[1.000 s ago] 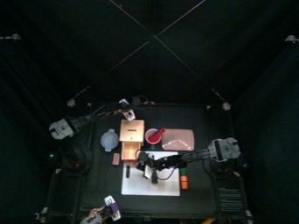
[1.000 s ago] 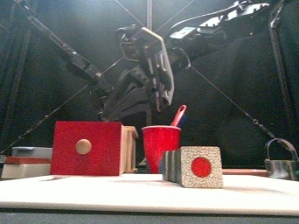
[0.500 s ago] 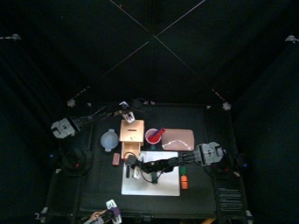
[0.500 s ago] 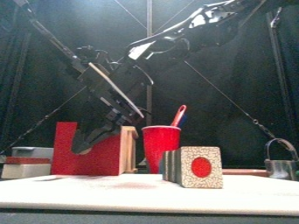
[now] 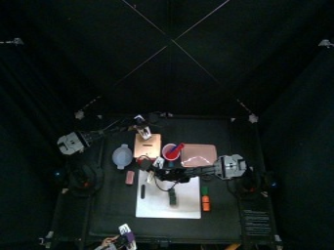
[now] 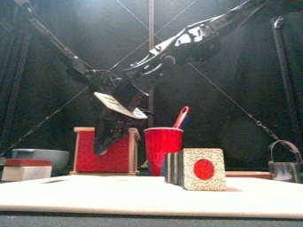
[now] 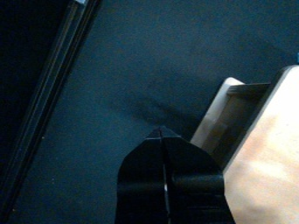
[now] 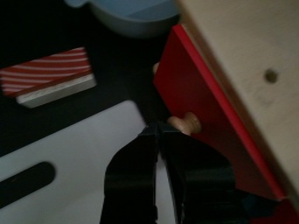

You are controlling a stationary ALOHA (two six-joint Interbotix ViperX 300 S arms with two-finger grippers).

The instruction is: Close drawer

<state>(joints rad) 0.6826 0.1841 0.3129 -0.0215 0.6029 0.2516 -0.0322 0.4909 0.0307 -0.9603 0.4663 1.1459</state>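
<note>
Left of the red cup, the drawer sits nearly flush in its box. Right gripper, jaws pressed together, bears on the red front beside the knob. Left gripper, jaws together, rests behind the box. Risk: an off-centre push skews the box toward the cup.

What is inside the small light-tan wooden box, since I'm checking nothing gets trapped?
Its inside is hidden. The front view shows only the red drawer front set in the tan frame, with the right gripper at its round wooden knob.
</note>
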